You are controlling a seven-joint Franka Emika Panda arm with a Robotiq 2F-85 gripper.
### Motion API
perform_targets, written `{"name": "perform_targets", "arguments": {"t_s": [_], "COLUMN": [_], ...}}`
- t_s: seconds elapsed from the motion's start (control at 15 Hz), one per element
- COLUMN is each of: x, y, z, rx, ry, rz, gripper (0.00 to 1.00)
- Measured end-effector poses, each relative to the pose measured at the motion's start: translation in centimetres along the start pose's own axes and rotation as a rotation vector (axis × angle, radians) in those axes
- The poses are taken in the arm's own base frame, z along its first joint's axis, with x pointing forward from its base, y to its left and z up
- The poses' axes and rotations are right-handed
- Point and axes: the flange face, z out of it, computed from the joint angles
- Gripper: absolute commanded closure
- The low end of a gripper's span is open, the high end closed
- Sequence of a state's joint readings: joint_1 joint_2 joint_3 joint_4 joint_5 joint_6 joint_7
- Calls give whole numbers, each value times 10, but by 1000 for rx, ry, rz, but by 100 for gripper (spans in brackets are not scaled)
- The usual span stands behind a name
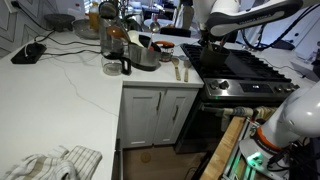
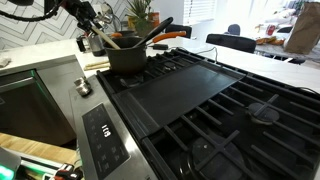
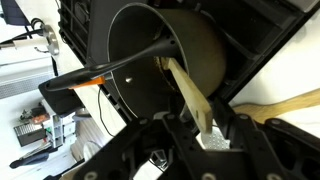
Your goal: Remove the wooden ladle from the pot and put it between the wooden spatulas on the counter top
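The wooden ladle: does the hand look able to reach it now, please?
Probably yes: the wooden ladle leans out of the pot, its handle within the open hand; nothing blocks it.

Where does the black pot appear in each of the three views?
Exterior view: the pot is right of centre, near the top.
Exterior view: the pot is at the upper left.
Wrist view: the pot fills the centre.
Shared landmark: the black stove top under it.
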State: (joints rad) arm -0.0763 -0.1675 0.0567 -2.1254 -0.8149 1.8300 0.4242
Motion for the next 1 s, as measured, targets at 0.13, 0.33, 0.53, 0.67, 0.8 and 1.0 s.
{"name": "perform_targets", "arguments": {"t_s": [0.13,0.33,0.53,0.67,0.8,1.0], "x": [-1,-2,-2,-2,-2,-1], "y": [1,1,1,2,3,5], "z": [1,2,2,2,2,2], "rx": [-9,-18,-25,-34,-40,-46], "ry": [-10,-21,-18,-14,-12,-9], "rz": [-1,-4,-6,-3,-1,2], "gripper": [57,64,68,68,66,69]}}
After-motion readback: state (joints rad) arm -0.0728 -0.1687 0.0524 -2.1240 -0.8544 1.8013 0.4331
